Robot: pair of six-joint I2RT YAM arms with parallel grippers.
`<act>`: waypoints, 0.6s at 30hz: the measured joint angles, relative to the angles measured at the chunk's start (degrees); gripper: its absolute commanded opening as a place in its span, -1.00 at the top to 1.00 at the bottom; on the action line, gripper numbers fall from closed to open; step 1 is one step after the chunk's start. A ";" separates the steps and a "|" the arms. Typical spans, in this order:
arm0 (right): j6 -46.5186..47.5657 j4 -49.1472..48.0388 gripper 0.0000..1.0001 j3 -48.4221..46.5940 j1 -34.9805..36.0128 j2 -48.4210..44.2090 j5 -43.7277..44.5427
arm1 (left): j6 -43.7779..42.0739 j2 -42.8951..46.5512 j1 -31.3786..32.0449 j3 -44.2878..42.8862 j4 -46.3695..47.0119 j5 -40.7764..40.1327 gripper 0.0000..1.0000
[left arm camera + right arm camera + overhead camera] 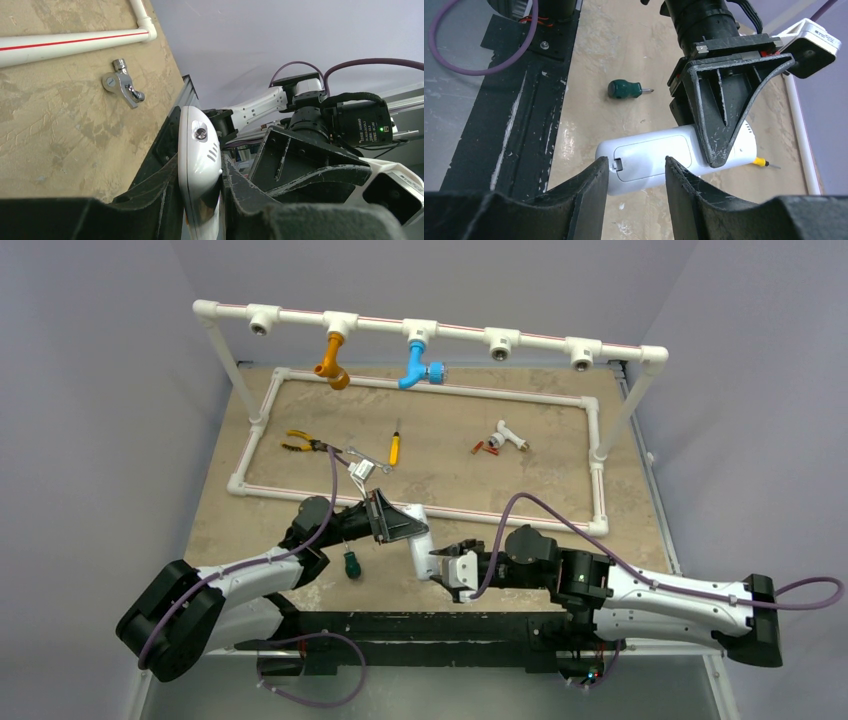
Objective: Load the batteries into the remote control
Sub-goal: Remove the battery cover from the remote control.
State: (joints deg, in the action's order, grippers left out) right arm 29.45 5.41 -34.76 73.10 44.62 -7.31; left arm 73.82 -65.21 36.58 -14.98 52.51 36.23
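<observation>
The white remote control (420,545) hangs just above the table's near middle, with my left gripper (398,523) shut on its upper end. The left wrist view shows the remote control (197,145) edge-on between the pads of the left gripper (200,162). In the right wrist view the remote control (654,157) shows its back, the battery cover facing me. My right gripper (634,169) is open, its jaws on either side of the cover's latch end. Two small red-orange batteries (485,449) lie far off inside the pipe frame.
A green stubby screwdriver (351,563) lies left of the remote. Inside the white pipe frame (420,508) lie a white T-fitting (510,437), a yellow screwdriver (394,448), pliers (300,443) and a metal tap fitting (362,468). An overhead pipe rail (430,330) carries orange and blue fittings.
</observation>
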 measured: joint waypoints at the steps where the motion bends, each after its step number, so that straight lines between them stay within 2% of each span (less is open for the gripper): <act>1: 0.26 -0.04 0.13 0.00 0.00 0.17 -0.09 | 0.00 0.00 0.00 0.00 -0.07 0.00 1.00; 18: 6.67 -0.35 0.18 0.00 0.00 1.25 -2.45 | -0.11 0.00 0.02 0.00 -1.25 0.02 1.00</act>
State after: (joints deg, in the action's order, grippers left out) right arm 36.12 5.06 -34.76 73.10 45.87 -9.76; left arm 73.71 -65.21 36.60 -14.98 51.27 36.25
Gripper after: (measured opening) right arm 0.417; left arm 0.254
